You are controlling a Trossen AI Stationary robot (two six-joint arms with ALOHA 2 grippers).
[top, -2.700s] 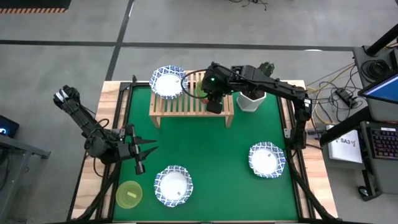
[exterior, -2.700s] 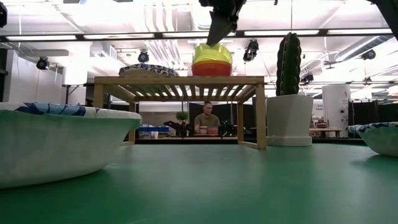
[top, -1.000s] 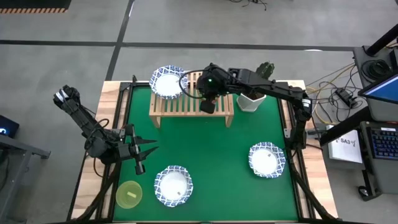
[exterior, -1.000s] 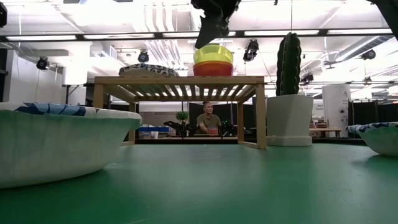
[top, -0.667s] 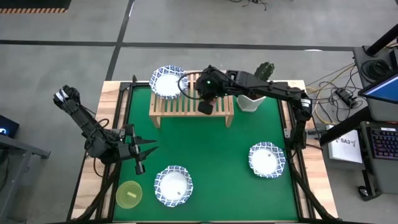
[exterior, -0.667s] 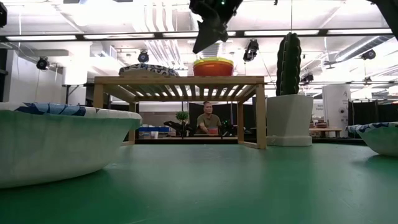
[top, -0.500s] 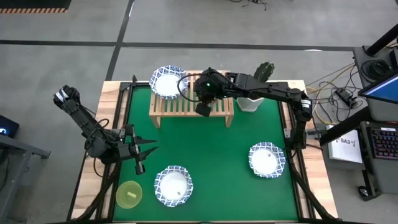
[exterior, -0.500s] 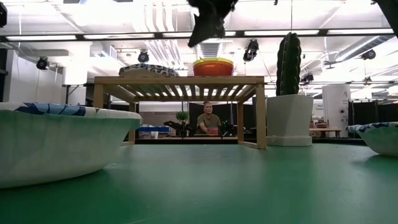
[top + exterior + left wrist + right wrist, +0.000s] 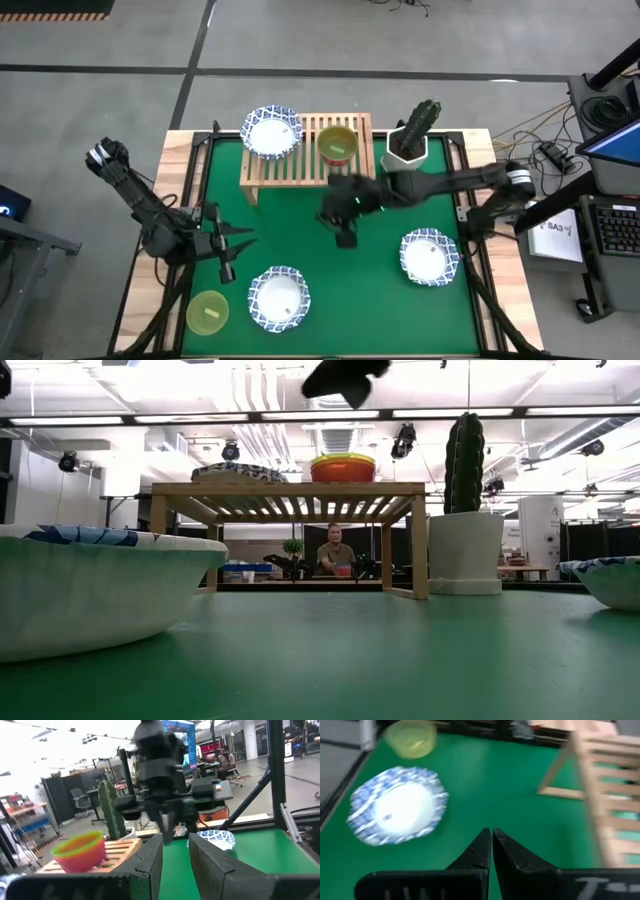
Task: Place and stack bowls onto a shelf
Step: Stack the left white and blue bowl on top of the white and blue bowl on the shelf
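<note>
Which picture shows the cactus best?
The low view: the whole cactus stands upright in its white pot, right beside the shelf. The high view looks down on it, so it looks short. The left wrist view shows it partly hidden behind the shelf. The right wrist view doesn't show it.
</note>
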